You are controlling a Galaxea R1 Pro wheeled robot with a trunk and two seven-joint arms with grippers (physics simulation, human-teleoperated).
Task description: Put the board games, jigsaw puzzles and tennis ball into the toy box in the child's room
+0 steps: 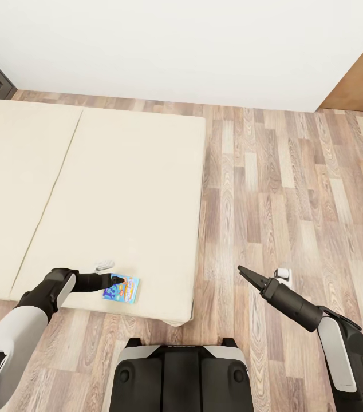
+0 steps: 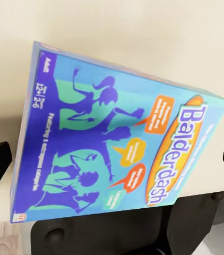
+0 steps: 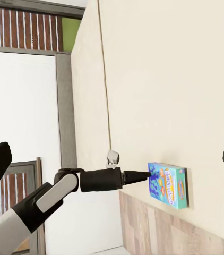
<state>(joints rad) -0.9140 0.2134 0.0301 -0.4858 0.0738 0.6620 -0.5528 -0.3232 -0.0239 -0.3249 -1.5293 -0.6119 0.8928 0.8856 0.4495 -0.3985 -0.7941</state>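
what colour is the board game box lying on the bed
Mainly blue, with teal and purple silhouettes and orange accents; the board game shows best in the left wrist view.

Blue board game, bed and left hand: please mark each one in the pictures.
blue board game (image 2: 120,146), left wrist view, middle of its printed cover.
bed (image 1: 130,189), head view, bare top of the right mattress half.
left hand (image 1: 111,280), head view, fingertips at the game's edge.
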